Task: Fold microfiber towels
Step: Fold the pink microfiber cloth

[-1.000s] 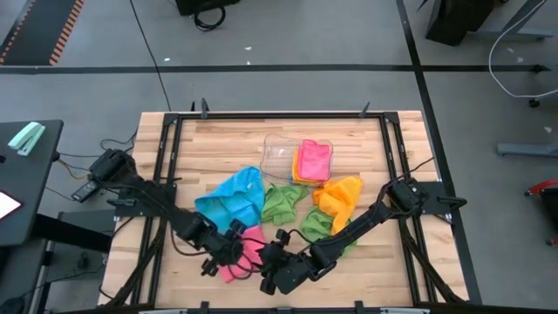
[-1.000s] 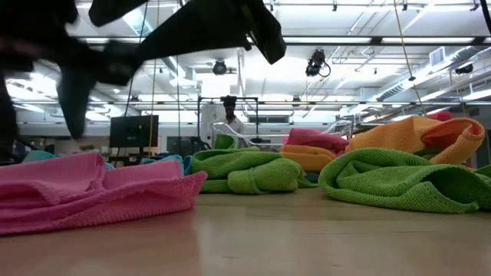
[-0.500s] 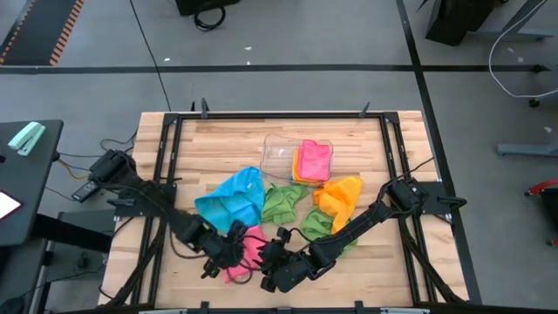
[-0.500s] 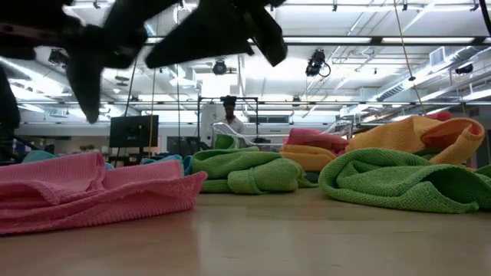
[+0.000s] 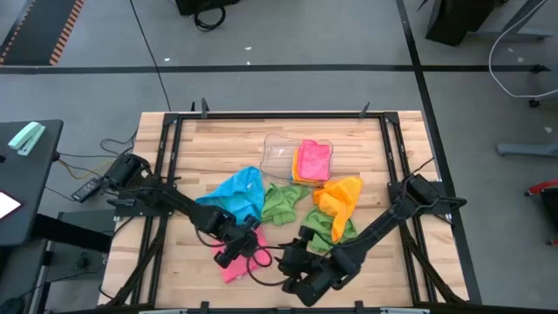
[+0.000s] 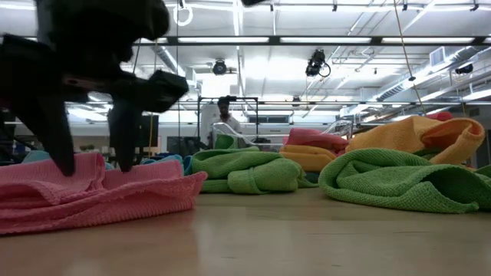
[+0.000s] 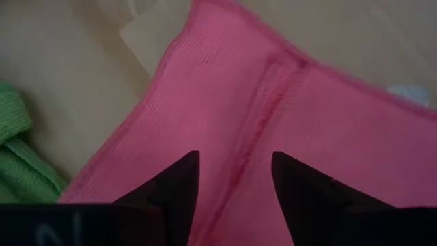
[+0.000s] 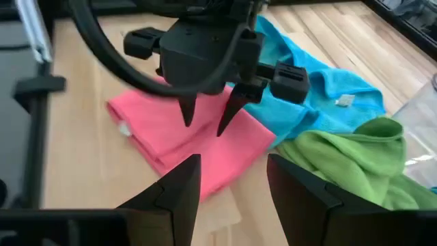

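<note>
L gripper [image 5: 235, 253] over pink towel [image 5: 234, 265], fingers apart, tips at the cloth.

Detail: L fingers [image 8: 186, 109] point down at a slant at the pink towel's fold ridge, one tip either side of it, nothing pinched (can't tell if tips press in or just touch). Pink towel lies flat-ish directly under the L gripper, at table's near edge; blue towel [image 5: 231, 196] just behind that gripper, crumpled. R gripper [image 5: 296, 270] is raised well above the table, to the right of the pink towel, off the cloth, fingers [image 8: 179, 183] spread & empty, aimed at the L gripper. Green towels [image 5: 281, 202] & orange towel [image 5: 342, 196] bunched beyond the R gripper, farther in; folded pink + orange ones in clear tray [image 5: 277, 153] well past both tools.
</note>
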{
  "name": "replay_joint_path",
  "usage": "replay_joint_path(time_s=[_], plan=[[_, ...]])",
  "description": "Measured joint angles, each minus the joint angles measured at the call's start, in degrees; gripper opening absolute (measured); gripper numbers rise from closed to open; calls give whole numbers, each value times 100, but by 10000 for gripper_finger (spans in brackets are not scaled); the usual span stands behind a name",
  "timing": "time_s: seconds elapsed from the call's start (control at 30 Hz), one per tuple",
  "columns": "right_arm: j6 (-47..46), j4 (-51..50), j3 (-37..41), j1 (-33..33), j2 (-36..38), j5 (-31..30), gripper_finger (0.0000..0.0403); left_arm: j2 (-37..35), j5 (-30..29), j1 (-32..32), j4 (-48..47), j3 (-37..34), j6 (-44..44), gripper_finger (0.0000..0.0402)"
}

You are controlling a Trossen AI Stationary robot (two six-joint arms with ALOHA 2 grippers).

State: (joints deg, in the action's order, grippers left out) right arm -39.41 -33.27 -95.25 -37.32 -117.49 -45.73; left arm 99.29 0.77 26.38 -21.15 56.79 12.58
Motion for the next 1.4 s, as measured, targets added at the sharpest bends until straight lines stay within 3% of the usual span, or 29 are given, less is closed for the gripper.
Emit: replay_joint_path(time_s=[0.23, 0.6, 1.17, 1.4], plan=[[60, -5, 8, 53, -9, 58, 155, 217, 512, -187, -516, 243, 354, 178], [-14, 125, 8, 42, -9, -63, 139, 238, 573, -299, -549, 243, 459, 145], [-16, 174, 12, 42, -11, -73, 138, 415, 672, -307, -595, 256, 464, 49], [-44, 177, 12, 44, -11, -75, 138, 411, 661, -288, -1112, 640, 465, 9]])
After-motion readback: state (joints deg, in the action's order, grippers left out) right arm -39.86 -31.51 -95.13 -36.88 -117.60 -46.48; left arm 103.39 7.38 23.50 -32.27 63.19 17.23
